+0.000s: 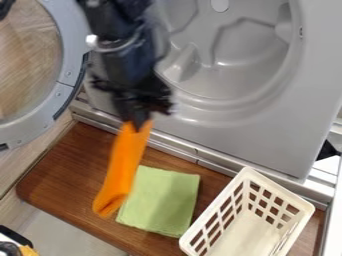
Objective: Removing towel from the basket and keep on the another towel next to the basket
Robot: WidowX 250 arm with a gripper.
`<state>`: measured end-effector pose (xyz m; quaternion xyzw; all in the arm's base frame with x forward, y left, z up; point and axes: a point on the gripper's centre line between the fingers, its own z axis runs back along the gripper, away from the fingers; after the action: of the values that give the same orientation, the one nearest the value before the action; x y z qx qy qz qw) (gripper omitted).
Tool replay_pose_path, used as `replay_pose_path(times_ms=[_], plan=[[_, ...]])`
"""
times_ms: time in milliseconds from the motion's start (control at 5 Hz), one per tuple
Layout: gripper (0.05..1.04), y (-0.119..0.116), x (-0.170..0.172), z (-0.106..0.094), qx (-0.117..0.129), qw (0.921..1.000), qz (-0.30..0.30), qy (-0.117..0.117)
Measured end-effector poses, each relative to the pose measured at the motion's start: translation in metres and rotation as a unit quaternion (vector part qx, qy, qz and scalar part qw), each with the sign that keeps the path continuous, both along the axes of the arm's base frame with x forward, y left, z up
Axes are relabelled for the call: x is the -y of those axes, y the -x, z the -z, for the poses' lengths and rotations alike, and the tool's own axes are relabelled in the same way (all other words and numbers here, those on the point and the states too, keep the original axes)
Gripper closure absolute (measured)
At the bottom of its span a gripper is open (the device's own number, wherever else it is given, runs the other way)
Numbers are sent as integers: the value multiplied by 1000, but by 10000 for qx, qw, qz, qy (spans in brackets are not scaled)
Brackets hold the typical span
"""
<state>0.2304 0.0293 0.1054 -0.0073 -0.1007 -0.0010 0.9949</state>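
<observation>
1. The black gripper [139, 123] was clamped on the upper end of the orange towel [124, 162], which hung above and to the left of the folded green towel [163, 200].
2. The white plastic basket [248, 235] sat right of the green towel.
3. Released there, the orange towel could have landed on the wooden board [73, 172], left of the green towel, being off-centre.
4. Lowered upright, it could have crumpled, its dangling end landing first.
</observation>
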Motion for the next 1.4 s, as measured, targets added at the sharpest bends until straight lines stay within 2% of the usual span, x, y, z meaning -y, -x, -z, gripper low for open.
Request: replay_pose_path(times_ms=[200, 400, 800, 1000, 1200, 1400], plan=[[1025, -8, -8, 29, -289, 9995, 1, -102], [1025, -19, -14, 45, -341, 9992, -84, -209], [1000, -36, -18, 84, -766, 9968, -152, -198], [840, -39, -16, 93, -890, 9959, -121, -97], [567, -41, -15, 94, -840, 9964, -85, -81], [252, -45, -6, 94, -705, 9975, 67, -78]])
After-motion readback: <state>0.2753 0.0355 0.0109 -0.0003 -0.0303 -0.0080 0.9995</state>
